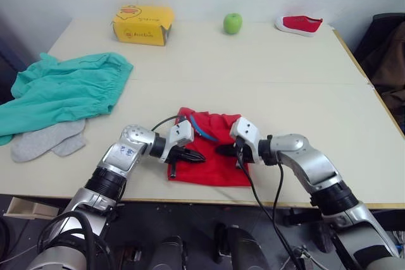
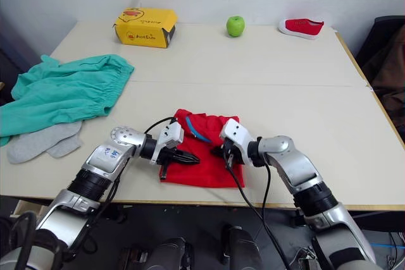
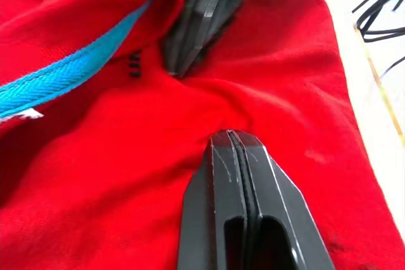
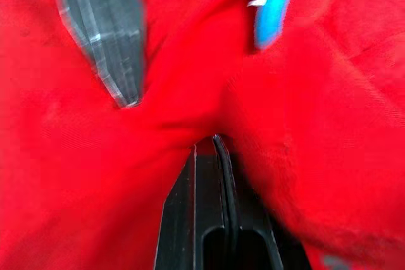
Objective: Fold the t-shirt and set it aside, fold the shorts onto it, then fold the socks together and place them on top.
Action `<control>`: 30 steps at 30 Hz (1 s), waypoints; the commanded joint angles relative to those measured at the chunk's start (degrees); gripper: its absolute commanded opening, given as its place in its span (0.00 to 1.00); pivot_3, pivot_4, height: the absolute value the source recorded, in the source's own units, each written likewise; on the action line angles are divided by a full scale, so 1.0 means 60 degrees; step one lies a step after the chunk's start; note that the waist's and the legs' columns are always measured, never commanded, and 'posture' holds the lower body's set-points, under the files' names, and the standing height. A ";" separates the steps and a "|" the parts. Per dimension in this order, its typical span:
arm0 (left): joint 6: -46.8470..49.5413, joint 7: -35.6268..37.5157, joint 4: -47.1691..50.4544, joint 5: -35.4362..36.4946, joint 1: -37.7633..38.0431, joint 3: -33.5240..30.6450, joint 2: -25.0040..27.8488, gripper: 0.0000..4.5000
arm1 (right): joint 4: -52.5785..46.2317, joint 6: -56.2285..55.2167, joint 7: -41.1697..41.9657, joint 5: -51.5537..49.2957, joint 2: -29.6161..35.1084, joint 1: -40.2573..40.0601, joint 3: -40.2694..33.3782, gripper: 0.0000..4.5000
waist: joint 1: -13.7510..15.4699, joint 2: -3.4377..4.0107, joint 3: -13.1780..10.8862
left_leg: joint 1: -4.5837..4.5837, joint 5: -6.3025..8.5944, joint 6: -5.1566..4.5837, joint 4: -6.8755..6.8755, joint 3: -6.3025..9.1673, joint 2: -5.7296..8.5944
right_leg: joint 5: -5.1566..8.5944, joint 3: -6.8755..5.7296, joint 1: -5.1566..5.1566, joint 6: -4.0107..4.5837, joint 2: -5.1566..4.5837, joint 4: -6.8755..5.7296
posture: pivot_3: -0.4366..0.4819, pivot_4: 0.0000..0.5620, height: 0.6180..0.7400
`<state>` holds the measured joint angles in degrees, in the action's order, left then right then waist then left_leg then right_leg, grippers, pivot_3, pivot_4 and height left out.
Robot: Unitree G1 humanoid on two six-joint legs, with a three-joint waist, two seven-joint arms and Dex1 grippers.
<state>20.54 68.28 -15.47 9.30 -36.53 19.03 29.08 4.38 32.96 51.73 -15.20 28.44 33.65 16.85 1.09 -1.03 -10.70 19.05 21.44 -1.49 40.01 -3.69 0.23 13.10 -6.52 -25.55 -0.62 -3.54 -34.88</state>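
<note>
The red t-shirt [image 1: 218, 162] lies folded into a small packet at the table's front middle, with a blue neck tape [image 3: 69, 80] showing. My left gripper [image 1: 196, 155] and right gripper [image 1: 223, 150] meet over the packet, tips a few centimetres apart. Each is shut, with a pinch of red cloth at its tip [image 3: 231, 136] [image 4: 214, 143], and creases run between the two. The teal shorts [image 1: 63, 90] lie spread loosely at the table's left edge. The grey socks [image 1: 47, 140] lie flat just in front of them, partly under the shorts' hem.
At the back of the table [image 1: 266, 86] stand a yellow box [image 1: 143, 24], a green apple [image 1: 232, 23] and a small red shoe [image 1: 299, 24]. Dark cloth [image 1: 386, 55] hangs beyond the right edge. Cables trail from my right wrist over the front edge.
</note>
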 commanded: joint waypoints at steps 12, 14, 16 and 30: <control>0.0926 -0.0564 0.0333 0.0029 0.0823 -0.0774 0.0543 0.00 | 0.4018 0.0024 -0.0495 -0.0416 -0.0547 0.2529 -0.2426 0.00 | -0.0278 0.0017 0.0001 | -0.0010 -0.0011 0.0017 -0.0044 -0.0004 -0.0002 | 0.0010 -0.0002 -0.0011 0.0019 -0.0001 -0.0022 | 0.48 0.27 1.00; 0.1117 -0.0620 0.0433 0.0267 0.0724 -0.1060 0.0514 0.00 | 0.2635 0.0644 0.0035 -0.0878 -0.0419 0.2091 -0.2357 0.00 | -0.0292 0.0018 0.0000 | -0.0002 -0.0013 0.0020 -0.0046 -0.0003 -0.0002 | 0.0009 -0.0002 -0.0019 0.0019 0.0000 -0.0030 | 0.48 0.27 1.00; 0.1312 -0.0681 0.0552 0.0452 0.0657 -0.1284 0.0507 0.00 | 0.1409 0.1308 0.0248 -0.1286 -0.0328 0.1620 -0.2318 0.00 | -0.0287 0.0018 0.0000 | 0.0007 -0.0015 0.0021 -0.0050 0.0001 -0.0004 | 0.0009 -0.0004 -0.0027 0.0018 0.0001 -0.0045 | 0.48 0.27 1.00; 0.0216 -0.2047 -0.4079 -0.0045 -0.2127 -0.1984 -0.0613 0.00 | -0.1734 0.0659 -0.0429 0.0178 0.0228 -0.1435 -0.0238 0.00 | -0.0102 0.0018 -0.0002 | 0.0034 -0.0010 0.0021 -0.0054 -0.0004 0.0005 | 0.0002 -0.0010 -0.0041 0.0002 0.0002 -0.0009 | 0.48 0.27 1.00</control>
<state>25.06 57.12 -36.07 10.86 -47.26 7.07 25.61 -4.81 37.87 49.33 -15.93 28.15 27.06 14.90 0.48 -0.92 -10.71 19.26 21.38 -1.36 39.69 -3.71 0.26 13.11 -6.59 -25.79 -0.62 -3.52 -34.90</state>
